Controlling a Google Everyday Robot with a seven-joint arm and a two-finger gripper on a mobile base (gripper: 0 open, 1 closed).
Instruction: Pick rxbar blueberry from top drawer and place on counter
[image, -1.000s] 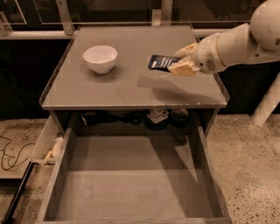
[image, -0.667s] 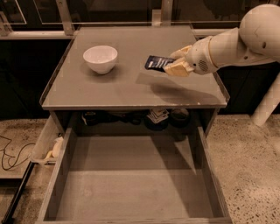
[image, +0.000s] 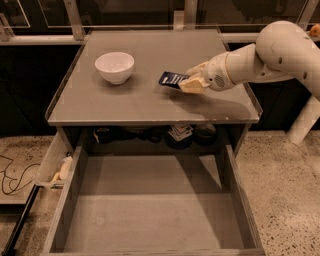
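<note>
Gripper clasped the bar over the counter; it needed lowering flat, clear of the bowl, before release.

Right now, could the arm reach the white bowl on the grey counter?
Probably yes. The tool hangs over the flat grey counter, with only bare surface between it and the round white bowl. But it is shut on the dark navy-blue snack bar.

On the flat grey counter, a round white ceramic bowl stands left of centre at mid-depth. The cream gripper, seemingly pinching the navy-wrapped rxbar blueberry, fills the right edge at mid-depth. The front strip and centre lie open, as does the wide grey top drawer.
</note>
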